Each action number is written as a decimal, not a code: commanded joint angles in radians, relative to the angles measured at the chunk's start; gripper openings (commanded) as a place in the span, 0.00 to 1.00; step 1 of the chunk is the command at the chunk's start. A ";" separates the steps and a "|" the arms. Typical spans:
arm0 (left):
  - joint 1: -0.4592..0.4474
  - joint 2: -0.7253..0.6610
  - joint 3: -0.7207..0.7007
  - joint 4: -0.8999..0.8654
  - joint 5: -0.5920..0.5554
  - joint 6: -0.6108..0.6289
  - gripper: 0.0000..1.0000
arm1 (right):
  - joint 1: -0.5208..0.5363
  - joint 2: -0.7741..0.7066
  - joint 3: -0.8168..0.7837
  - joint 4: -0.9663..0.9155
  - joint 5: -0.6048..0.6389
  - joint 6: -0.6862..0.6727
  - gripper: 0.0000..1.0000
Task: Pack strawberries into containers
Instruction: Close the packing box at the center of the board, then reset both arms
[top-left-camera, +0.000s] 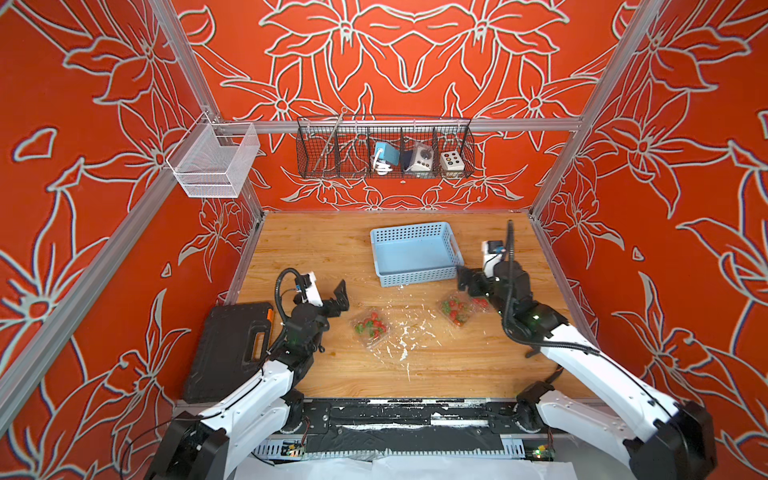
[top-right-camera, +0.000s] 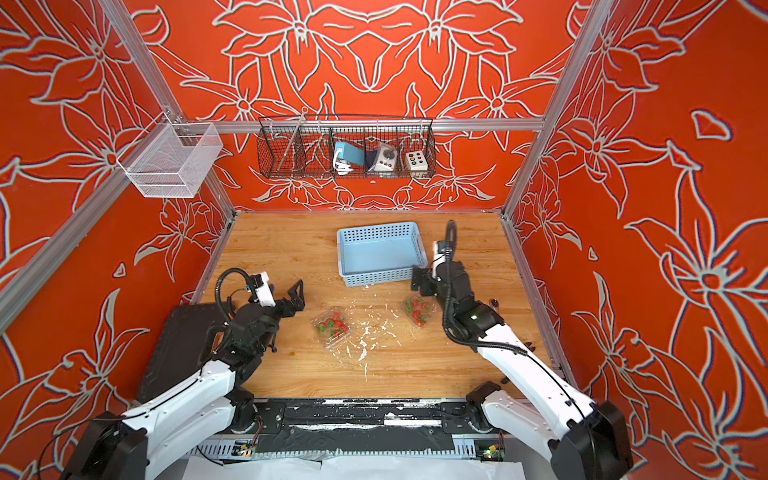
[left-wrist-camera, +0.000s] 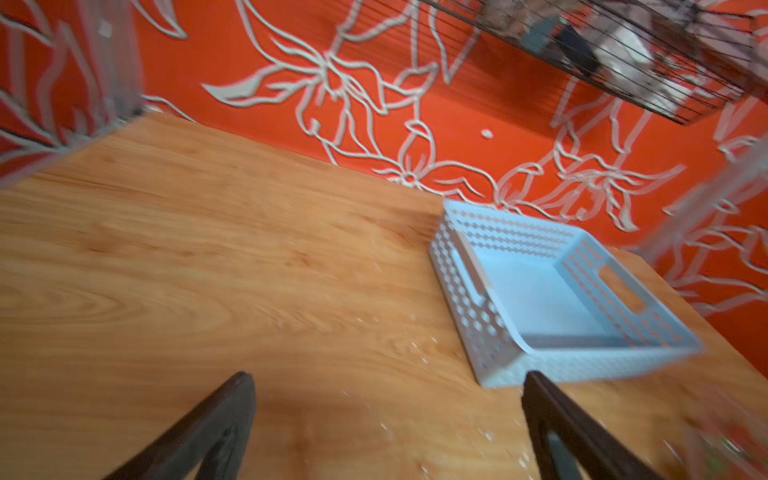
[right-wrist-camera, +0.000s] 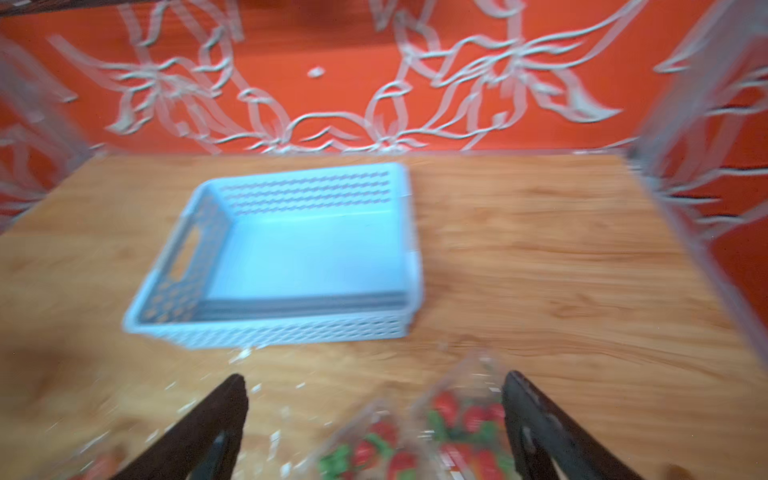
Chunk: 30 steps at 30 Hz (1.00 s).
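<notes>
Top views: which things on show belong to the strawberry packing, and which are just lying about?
Job: strawberries; clear containers holding them; empty blue basket.
Lying about: black case; black wire basket on the wall; white mesh basket; white flecks on the table.

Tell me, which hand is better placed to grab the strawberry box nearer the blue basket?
Right, probably: the right hand, open, hangs close to that box; the left hand is by the other box.
</notes>
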 joint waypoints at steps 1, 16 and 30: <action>0.070 0.065 0.024 0.109 -0.079 0.066 0.99 | -0.089 -0.008 -0.109 0.104 0.175 -0.138 0.97; 0.189 0.258 0.051 0.201 -0.052 0.205 0.99 | -0.359 0.334 -0.261 0.529 0.035 -0.246 0.95; 0.238 0.483 0.040 0.347 0.090 0.261 0.99 | -0.423 0.435 -0.320 0.743 -0.153 -0.292 0.96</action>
